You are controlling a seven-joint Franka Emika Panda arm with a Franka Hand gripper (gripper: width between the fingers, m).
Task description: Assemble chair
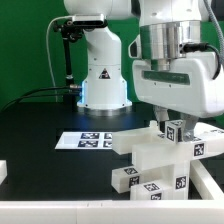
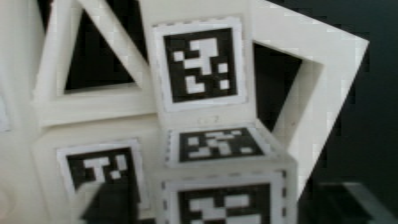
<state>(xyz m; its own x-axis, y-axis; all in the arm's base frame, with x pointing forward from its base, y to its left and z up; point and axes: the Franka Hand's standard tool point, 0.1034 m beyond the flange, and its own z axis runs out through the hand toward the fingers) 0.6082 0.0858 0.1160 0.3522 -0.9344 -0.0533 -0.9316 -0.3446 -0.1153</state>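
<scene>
Currently the gripper (image 1: 172, 122) is hanging directly over the partly built chair (image 1: 165, 150), which is standing on the black table (image 1: 40, 170) toward the exterior view's right, near the camera. The arm is positioned low and vertical, apparently so the fingers can work on the upright tagged post (image 1: 177, 131) from above. The fingers are largely masked by the wrist housing and by the post itself, but the jaws are parted; whether they are gripping anything cannot be determined. A long white fixture rail is lying just in front of the assembly. The marker board (image 1: 88, 140) is lying flat farther back, near the arm's base. In the wrist view, tagged white faces (image 2: 199, 62) are filling the picture; edges are blurred, and which part is which cannot be settled.
</scene>
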